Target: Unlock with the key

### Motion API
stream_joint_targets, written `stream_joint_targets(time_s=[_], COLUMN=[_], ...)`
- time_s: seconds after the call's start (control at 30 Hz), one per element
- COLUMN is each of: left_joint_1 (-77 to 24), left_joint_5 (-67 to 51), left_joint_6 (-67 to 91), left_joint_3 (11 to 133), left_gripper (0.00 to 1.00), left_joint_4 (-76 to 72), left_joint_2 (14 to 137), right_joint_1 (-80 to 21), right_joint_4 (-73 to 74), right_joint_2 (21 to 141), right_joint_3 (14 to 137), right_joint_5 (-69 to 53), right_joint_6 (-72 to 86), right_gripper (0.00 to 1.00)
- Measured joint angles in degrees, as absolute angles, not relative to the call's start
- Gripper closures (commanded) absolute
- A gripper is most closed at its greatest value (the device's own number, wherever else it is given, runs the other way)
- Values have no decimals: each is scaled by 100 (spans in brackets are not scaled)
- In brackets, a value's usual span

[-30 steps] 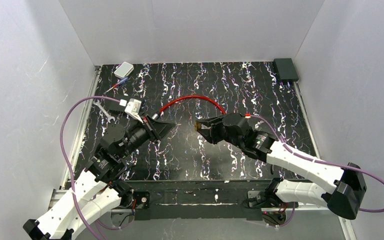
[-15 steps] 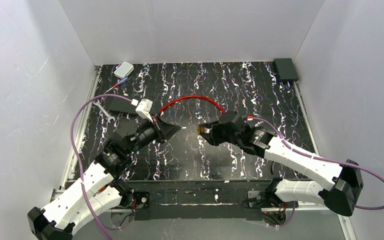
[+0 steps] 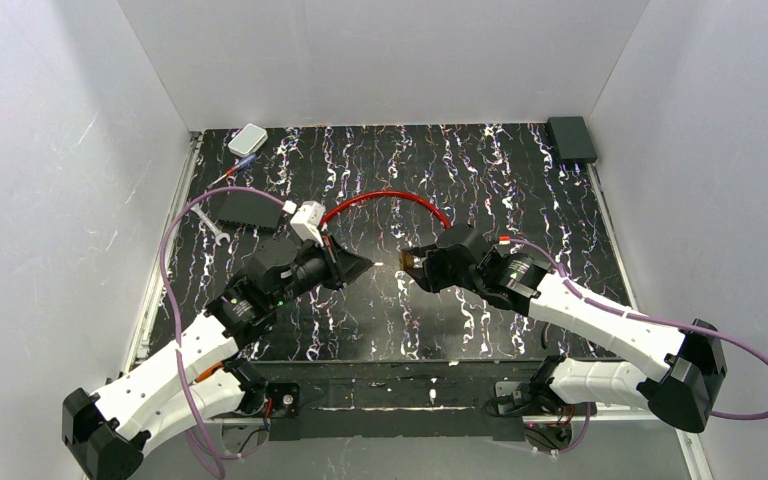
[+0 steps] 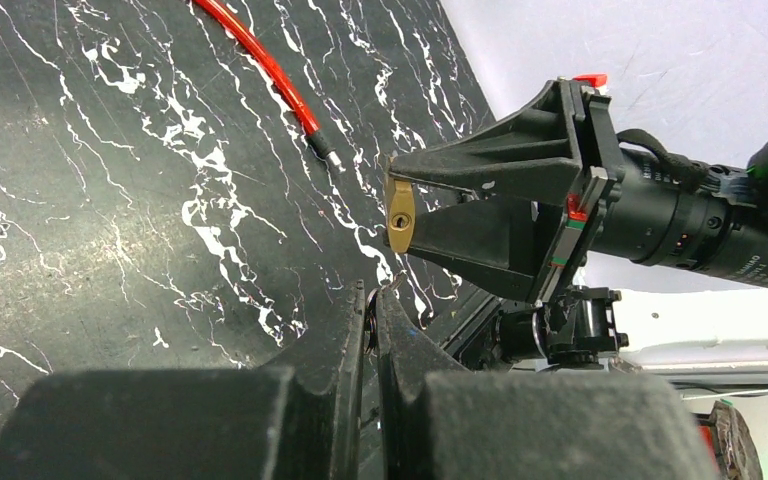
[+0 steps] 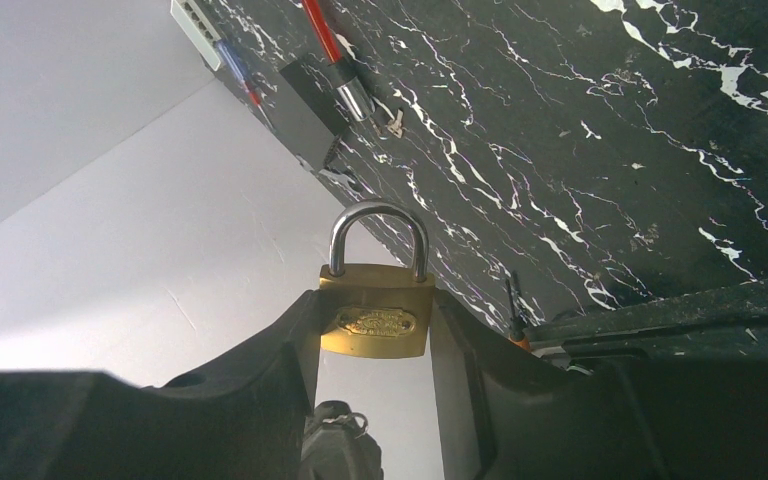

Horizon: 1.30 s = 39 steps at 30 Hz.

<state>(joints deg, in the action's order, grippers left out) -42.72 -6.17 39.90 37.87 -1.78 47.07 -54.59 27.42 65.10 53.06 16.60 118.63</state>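
A brass padlock [image 5: 377, 318] with a steel shackle sits clamped between the fingers of my right gripper [image 5: 377, 300], held above the table. In the left wrist view the padlock [image 4: 398, 215] shows its keyhole end towards my left gripper [image 4: 371, 296]. The left gripper is shut on a small key [image 4: 392, 286], of which only a sliver shows past the fingertips. In the top view the left gripper [image 3: 362, 264] points right at the padlock [image 3: 406, 260], with a short gap between the key tip and the lock. The right gripper [image 3: 412, 263] faces left.
A red cable [image 3: 385, 199] arcs across the black marbled table behind both grippers. A black box [image 3: 242, 208], a wrench [image 3: 207, 222], a blue and red screwdriver and a white box [image 3: 248, 139] lie at the back left. A black box [image 3: 571, 138] sits at the back right.
My left arm has moved down and slightly right, bringing the key a little closer to the padlock. The right gripper with the padlock has shifted slightly down and holds nearly still.
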Motion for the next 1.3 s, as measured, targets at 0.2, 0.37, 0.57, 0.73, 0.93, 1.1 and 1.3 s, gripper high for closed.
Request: stream_joint_targets(time_s=[0.2, 0.37, 0.57, 0.73, 0.93, 1.1, 1.3], left_joint_1=[-4399, -4484, -4515, -4539, -4560, -4569, -4609], left_joint_5=[-513, -436, -377, -364, -336, -333, -316], left_joint_6=[4012, 4010, 4010, 4053, 4123, 4171, 4237], left_joint_3=[3787, 3787, 3787, 3787, 3787, 3787, 3787], left_gripper=[100, 100, 100, 100, 100, 100, 100], left_joint_4=[-268, -314, -416, -513, -729, -843, -961], left_joint_2=[4890, 4934, 5026, 5183, 5271, 5384, 5509], right_joint_1=[-5459, -5459, -5459, -5459, -5459, -5459, -5459], right_joint_4=[2742, 2779, 2836, 2845, 2849, 2860, 2856], right_joint_2=[6510, 6510, 6510, 6514, 6514, 6547, 6576], right_joint_3=[5288, 5269, 5269, 5269, 5269, 5269, 5269], right_joint_5=[1658, 1658, 1658, 1658, 1658, 1653, 1640], right_joint_6=[11867, 11878, 11878, 11878, 11878, 11878, 11878], right_gripper=[99, 99, 99, 99, 99, 99, 99])
